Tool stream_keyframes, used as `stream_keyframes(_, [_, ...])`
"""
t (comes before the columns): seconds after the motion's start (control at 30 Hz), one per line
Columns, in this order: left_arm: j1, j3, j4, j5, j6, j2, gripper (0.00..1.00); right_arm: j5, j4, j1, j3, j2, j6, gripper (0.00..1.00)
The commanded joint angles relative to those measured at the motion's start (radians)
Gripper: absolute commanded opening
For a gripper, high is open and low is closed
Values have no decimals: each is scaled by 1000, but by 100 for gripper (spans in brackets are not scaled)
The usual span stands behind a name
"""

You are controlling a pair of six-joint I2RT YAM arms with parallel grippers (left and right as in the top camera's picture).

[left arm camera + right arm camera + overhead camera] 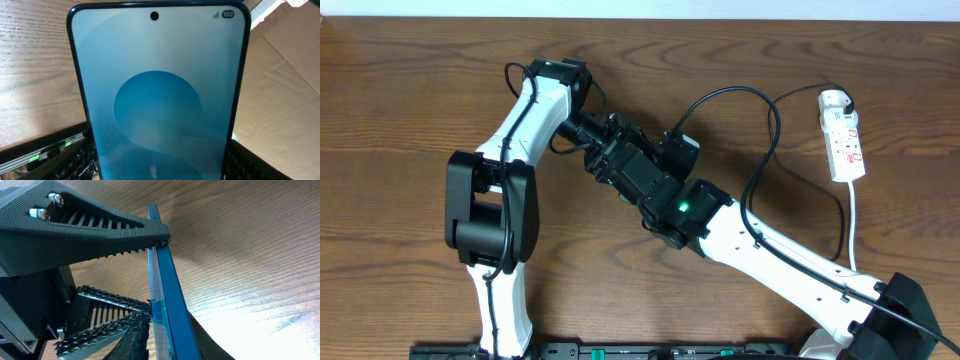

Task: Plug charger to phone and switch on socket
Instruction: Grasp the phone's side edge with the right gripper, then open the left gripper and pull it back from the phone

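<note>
Your counter (390, 90) is brown wood-grain, running under a pale wall strip (720, 8). Near the centre, your left fingers (247, 162), black and ribbed, pinch the phone (160, 100) by its sides, its glossy blue screen lit. Your right fingers (100, 225), black toothed wedges, stand partly spread with their tips against its slim teal edge. Farther right, the thin black charger (740, 92) loops toward the long white socket (845, 140).
</note>
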Motion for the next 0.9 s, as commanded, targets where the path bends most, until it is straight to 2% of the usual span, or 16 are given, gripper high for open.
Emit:
stream_keyframes(0.0, [3, -1, -11, 43, 13, -37, 65, 20, 2, 2, 12, 5, -1, 18])
stream_keyframes(0.43, [3, -1, -10, 42, 14, -37, 65, -1, 2, 2, 12, 5, -1, 2])
stream_keyframes(0.7, [4, -1, 8, -34, 13, -37, 67, -1, -1, 2, 13, -26, -16, 1])
stream_keyframes(0.73, [4, -1, 9, -42, 13, -37, 75, 0, -1, 2, 13, -37, -18, 1])
stream_keyframes(0.87, [23, -1, 48, -44, 14, -37, 86, 3, -2, -3, 13, -87, -46, 1])
